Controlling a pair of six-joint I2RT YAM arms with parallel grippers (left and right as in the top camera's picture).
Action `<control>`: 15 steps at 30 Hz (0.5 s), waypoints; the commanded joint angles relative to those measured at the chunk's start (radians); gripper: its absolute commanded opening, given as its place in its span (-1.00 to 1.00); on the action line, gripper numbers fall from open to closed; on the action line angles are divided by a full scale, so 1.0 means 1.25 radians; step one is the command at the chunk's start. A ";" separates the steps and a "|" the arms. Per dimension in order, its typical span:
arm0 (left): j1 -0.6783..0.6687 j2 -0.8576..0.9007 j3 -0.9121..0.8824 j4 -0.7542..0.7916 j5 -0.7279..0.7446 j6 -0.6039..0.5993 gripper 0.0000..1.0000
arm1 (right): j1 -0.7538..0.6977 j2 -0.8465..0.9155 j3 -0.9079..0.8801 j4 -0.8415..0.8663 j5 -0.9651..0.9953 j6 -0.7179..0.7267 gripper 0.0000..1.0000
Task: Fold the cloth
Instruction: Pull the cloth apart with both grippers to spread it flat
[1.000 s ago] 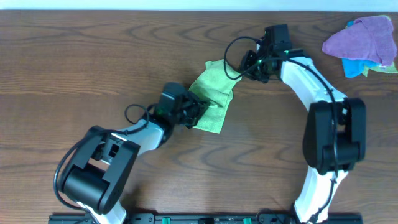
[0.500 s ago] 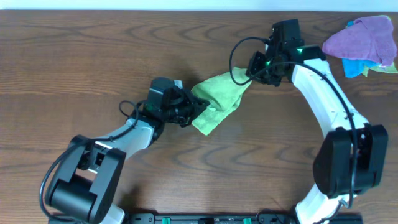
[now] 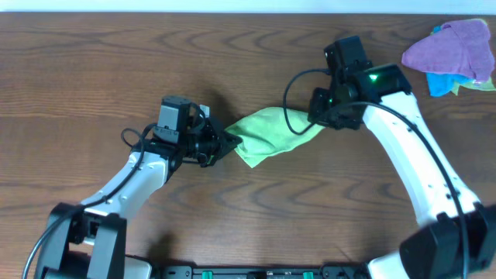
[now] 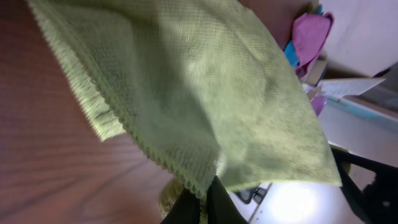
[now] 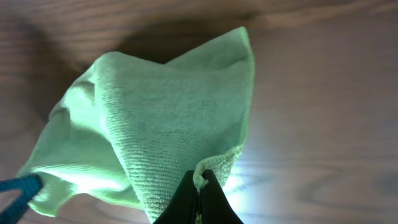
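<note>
The dark wood-grain table (image 3: 93,70) filled the overhead frame, a purple cloth (image 3: 449,46) heaped over a bright blue cloth (image 3: 440,84) in its upper right corner. At the centre the lime-green cloth (image 3: 267,133) stretched between the arms, apparently lifted off the wood, with the left gripper (image 3: 226,142) clamped on its left end and the right gripper (image 3: 316,124) pinched tight on its right corner.
</note>
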 commanded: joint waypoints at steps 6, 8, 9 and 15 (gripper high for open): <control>0.005 -0.049 0.009 -0.056 0.051 0.078 -0.88 | 0.045 -0.089 -0.003 -0.125 0.102 0.048 -0.98; 0.005 -0.061 0.009 -0.060 0.066 0.077 -0.88 | 0.068 -0.105 -0.004 -0.155 0.114 0.067 -0.98; 0.005 -0.069 0.009 -0.074 0.069 0.078 -0.88 | 0.085 -0.114 -0.005 -0.165 0.115 0.070 -0.98; 0.003 -0.104 0.009 -0.123 0.096 0.078 -0.88 | 0.171 -0.148 -0.026 -0.227 0.147 0.150 -0.98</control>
